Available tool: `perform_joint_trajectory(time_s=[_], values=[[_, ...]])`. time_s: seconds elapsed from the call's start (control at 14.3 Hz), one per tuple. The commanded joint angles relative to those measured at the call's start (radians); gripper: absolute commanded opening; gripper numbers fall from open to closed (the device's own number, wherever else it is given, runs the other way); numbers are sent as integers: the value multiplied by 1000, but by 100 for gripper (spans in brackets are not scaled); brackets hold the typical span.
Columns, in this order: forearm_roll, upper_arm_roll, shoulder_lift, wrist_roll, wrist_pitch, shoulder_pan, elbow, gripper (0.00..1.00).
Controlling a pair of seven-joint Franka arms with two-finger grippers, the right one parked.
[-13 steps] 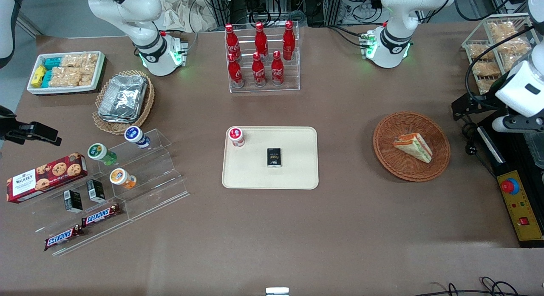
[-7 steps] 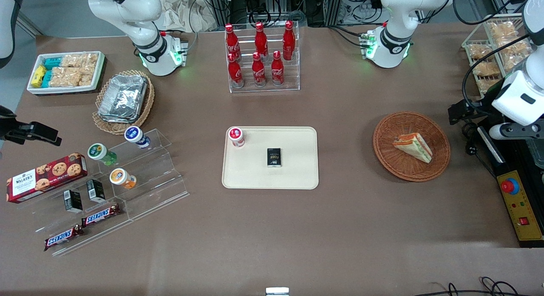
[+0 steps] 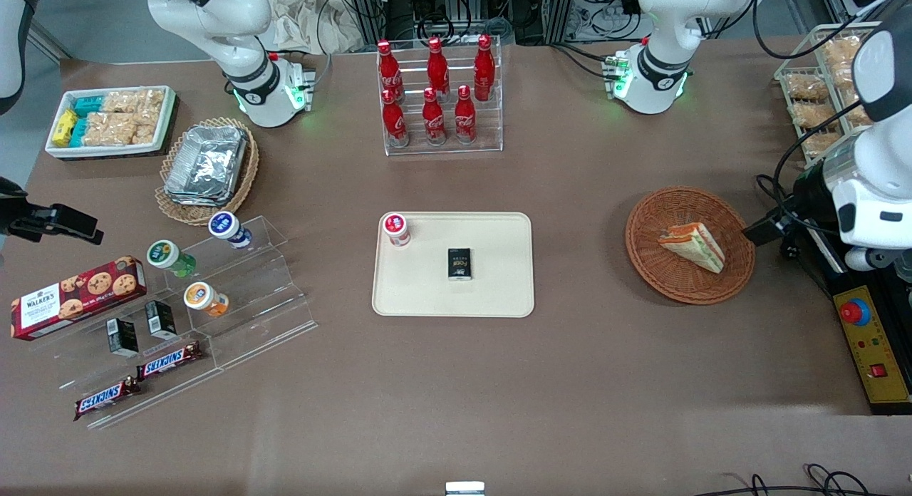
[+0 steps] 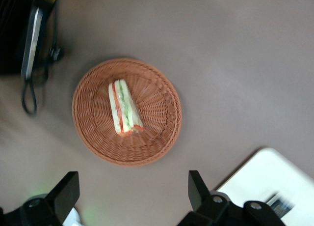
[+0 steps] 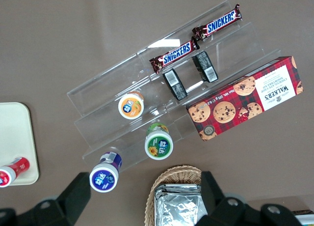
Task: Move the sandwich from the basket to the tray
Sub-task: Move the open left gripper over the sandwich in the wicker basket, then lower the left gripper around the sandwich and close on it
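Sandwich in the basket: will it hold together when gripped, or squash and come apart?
The sandwich looks like soft bread with loose layered filling, so it will probably squash under a firm grip. The layers may slide apart unless pinched across both bread faces. The open end effector hangs above the basket, apart from it.

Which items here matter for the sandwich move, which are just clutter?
Job:
- sandwich, lying in the basket
- tray, the drop spot
- gripper, open, above the table beside the basket

Clutter:
- red-capped bottle and small black box, both on the tray
- cola bottle rack
- foil trays
- cookie box
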Motion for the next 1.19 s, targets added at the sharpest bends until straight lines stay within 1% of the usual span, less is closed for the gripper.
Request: perform_joint_trajectory(time_s=[0.0,0.14,0.28,0.42,0.49,0.91,1.12], values=[[-11,-5,-1,-219,14,-6,-40,99],[-20,-5,-12,-271,71,1,-116,99],[-19,-3,-82,-278,216,4,-289,99],[-17,-2,-169,-276,398,7,-488,99],[-17,-2,-194,-278,478,7,-559,99],[-4,3,-199,-276,724,10,-737,98],[4,6,-184,-262,896,10,-836,98]])
